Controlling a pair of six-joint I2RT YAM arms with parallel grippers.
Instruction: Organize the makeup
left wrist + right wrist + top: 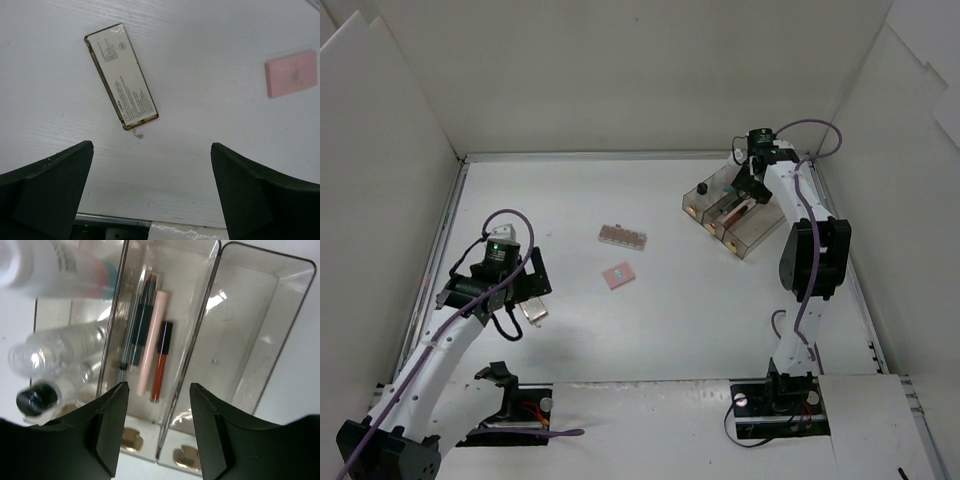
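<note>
A silver rectangular case [121,76] lies flat on the table ahead of my open, empty left gripper [151,145]; it also shows in the top view [533,310] beside that gripper [525,292]. A pink square compact [291,73] lies further right, apart [618,275]. A brown eyeshadow palette [622,237] lies beyond it. My right gripper [159,385] hangs open and empty over the clear tray [295,305]. Its middle compartment holds dark pencils [142,315], a peach stick [151,340] and an orange-red tube [161,362]. Clear bottles [60,347] fill the left compartment. The right compartment is bare.
The tray [760,232] stands at the back right near the white side wall. White walls [620,90] enclose the table on three sides. A black-capped bottle [36,398] and a white bottle [50,265] stand among the bottles.
</note>
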